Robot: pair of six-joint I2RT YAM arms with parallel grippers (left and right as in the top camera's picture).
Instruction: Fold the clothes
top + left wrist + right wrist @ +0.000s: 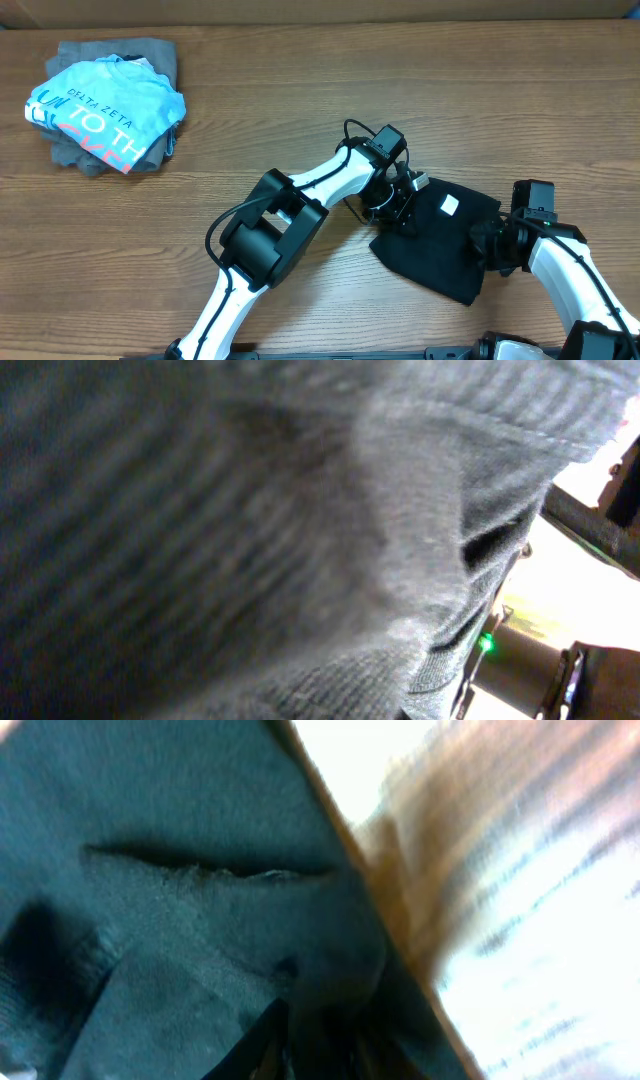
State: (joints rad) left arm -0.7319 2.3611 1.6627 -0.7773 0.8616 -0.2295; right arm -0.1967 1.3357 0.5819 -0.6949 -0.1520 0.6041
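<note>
The clothes (440, 245), a black T-shirt with a small white label (450, 205), lie in a folded bundle on the wooden table (300, 120), right of centre. My left gripper (402, 212) is down on the shirt's left edge. In the left wrist view ribbed dark fabric (250, 540) fills the picture right up to the lens and hides the fingers. My right gripper (490, 245) is at the shirt's right edge. In the right wrist view the cloth (180, 900) puckers into the right gripper (330, 1040), which is part open.
A light blue "DELTA ZETA" shirt (105, 105) lies on a grey garment (150, 55) at the far left of the table. The left arm (280, 215) stretches diagonally across the middle. Bare wood (520, 920) shows beside the shirt's right edge.
</note>
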